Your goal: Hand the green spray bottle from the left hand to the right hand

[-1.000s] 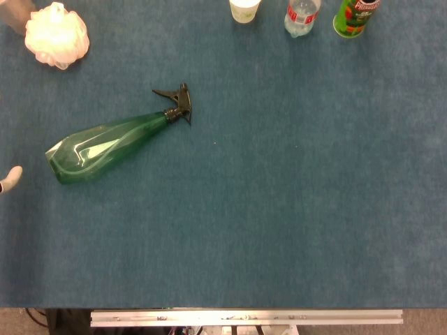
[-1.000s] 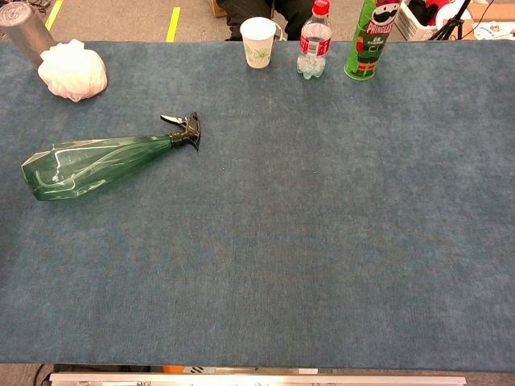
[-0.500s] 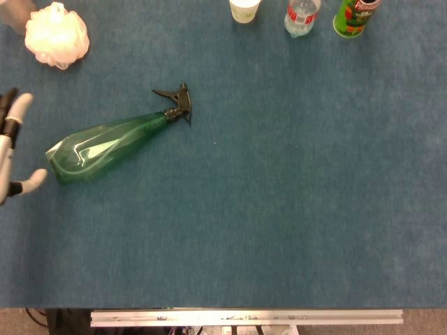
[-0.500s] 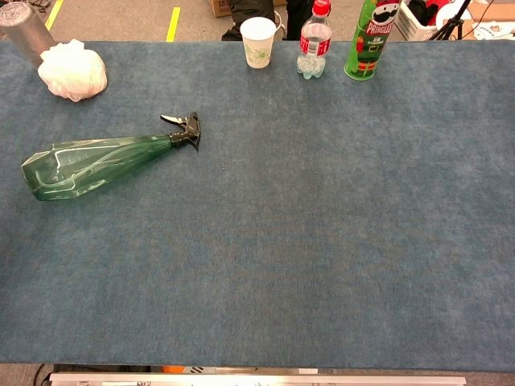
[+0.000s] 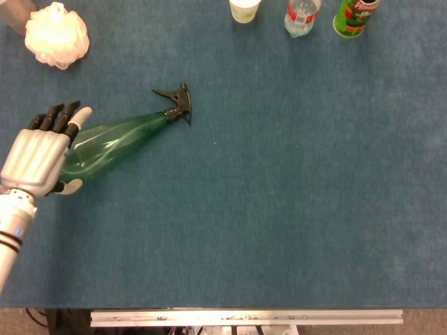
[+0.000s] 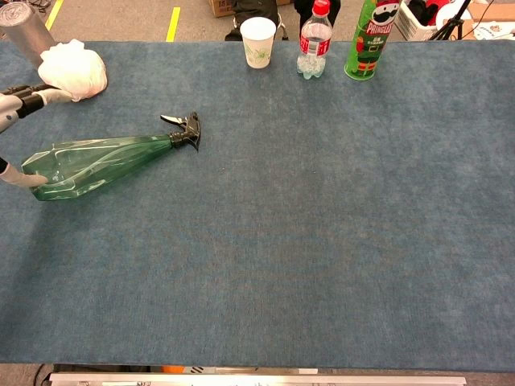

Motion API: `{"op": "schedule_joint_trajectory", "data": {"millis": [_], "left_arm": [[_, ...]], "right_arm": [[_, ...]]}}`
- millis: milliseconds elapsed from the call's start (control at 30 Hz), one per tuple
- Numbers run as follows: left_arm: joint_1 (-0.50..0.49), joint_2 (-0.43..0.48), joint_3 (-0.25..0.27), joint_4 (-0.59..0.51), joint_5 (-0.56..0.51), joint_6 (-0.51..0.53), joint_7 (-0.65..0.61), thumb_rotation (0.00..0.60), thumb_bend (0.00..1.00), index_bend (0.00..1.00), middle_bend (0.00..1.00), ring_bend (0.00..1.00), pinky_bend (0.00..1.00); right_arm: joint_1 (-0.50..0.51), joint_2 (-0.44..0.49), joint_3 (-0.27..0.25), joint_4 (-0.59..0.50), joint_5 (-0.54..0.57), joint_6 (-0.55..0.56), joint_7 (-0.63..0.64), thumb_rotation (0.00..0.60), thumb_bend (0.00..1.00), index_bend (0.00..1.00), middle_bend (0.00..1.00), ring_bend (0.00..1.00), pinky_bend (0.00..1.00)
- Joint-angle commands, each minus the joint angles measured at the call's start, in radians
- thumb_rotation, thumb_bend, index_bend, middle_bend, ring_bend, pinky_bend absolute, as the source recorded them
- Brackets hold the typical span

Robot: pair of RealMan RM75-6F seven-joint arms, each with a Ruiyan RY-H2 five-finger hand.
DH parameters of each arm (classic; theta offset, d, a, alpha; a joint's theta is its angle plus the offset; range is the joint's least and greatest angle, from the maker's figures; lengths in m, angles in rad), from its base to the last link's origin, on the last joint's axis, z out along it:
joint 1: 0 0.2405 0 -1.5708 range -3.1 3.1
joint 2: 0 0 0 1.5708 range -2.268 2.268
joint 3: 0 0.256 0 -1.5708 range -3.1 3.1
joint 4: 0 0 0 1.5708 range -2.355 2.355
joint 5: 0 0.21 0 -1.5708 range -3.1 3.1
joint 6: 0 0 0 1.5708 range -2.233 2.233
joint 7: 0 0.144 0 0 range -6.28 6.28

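The green spray bottle lies on its side on the blue table, its black trigger head pointing up and to the right. My left hand hovers over the bottle's wide base end with its fingers spread apart and holds nothing. In the chest view only the fingertips and the thumb tip show at the left edge, either side of the bottle's base. Whether the hand touches the bottle I cannot tell. My right hand is in neither view.
A white bath puff sits at the far left. Along the far edge stand a paper cup, a water bottle and a green chips can. The table's near edge has a metal rail.
My left hand has come in from the left edge and moved right, from just a fingertip in view to covering the base of the bottle. The bottle has not moved.
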Motion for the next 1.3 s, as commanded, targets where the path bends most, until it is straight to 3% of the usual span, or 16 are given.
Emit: {"op": "schedule_joint_trajectory", "data": {"millis": [33,500,867,1000,1100,1300], "left_arm": [[-0.056,-0.07,-0.01,0.018,-0.113,-0.013,0.096,0.6,0.14,0.0,0.0,0.0,0.15],[-0.172,-0.193,0.007,0.068,-0.389,0.014,0.281,0.6,0.13,0.0,0.0,0.0,0.15],[-0.203,-0.259,0.017,0.197,-0.45,0.031,0.28,0.6,0.13,0.0,0.0,0.0,0.15],[-0.207,-0.278,0.03,0.236,-0.475,0.036,0.292,0.6,0.13,0.02,0.0,0.0,0.22],[-0.21,-0.286,0.036,0.252,-0.483,0.03,0.29,0.6,0.13,0.1,0.04,0.01,0.29],[-0.204,-0.296,0.049,0.292,-0.439,0.01,0.249,0.6,0.18,0.26,0.16,0.15,0.47]], "right_arm": [[-0.001,0.0,-0.002,0.006,0.002,-0.004,0.012,0.6,0.21,0.19,0.2,0.03,0.07],[-0.009,0.01,-0.009,0.045,0.005,-0.015,0.079,0.6,0.21,0.19,0.2,0.03,0.07],[-0.008,0.006,-0.011,0.06,0.004,-0.02,0.1,0.6,0.21,0.19,0.2,0.03,0.07],[-0.009,0.007,-0.01,0.058,0.001,-0.018,0.101,0.6,0.21,0.19,0.2,0.03,0.07],[-0.008,0.008,-0.009,0.056,0.001,-0.017,0.1,0.6,0.21,0.19,0.2,0.03,0.07],[-0.005,0.007,-0.008,0.047,0.002,-0.02,0.089,0.6,0.21,0.19,0.2,0.03,0.07]]}}
